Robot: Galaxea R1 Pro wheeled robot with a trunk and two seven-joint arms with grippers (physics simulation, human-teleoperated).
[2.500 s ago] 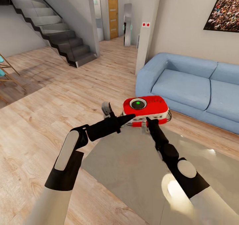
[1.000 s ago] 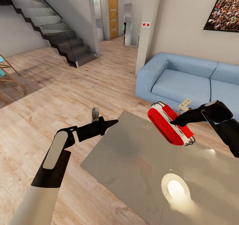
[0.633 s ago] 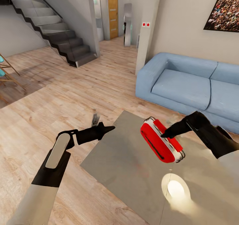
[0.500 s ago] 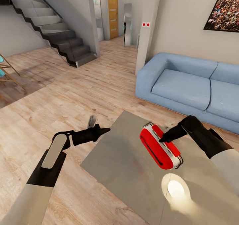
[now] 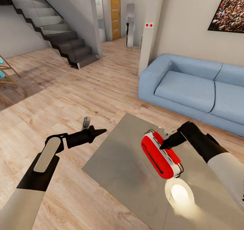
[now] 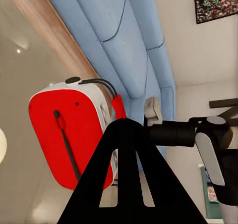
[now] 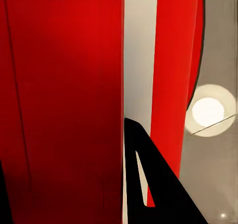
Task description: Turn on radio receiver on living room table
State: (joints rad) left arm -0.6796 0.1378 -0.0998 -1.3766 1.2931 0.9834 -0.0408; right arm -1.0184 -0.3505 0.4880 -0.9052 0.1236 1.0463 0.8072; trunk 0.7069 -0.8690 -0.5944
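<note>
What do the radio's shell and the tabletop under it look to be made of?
The radio receiver, held tilted in the right hand, looks like glossy red plastic with white stripes: smooth, evenly coloured faces and rounded corners. The table top looks like polished grey stone or lacquer, since it mirrors a bright ceiling light; which one is unclear.

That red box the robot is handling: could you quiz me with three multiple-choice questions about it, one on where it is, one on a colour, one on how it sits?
1. Over what is the radio receiver?
A. the sofa
B. the table
C. the stairs

2. What colour is the sofa?
A. blue
B. green
C. brown

3. How is the receiver sitting?
A. flat, dial up
B. tipped on edge
C. upside down on the floor

Answers:
1 B, the grey table lies beneath it.
2 A, the sofa is pale blue.
3 B, it leans steeply at the right gripper.
</note>
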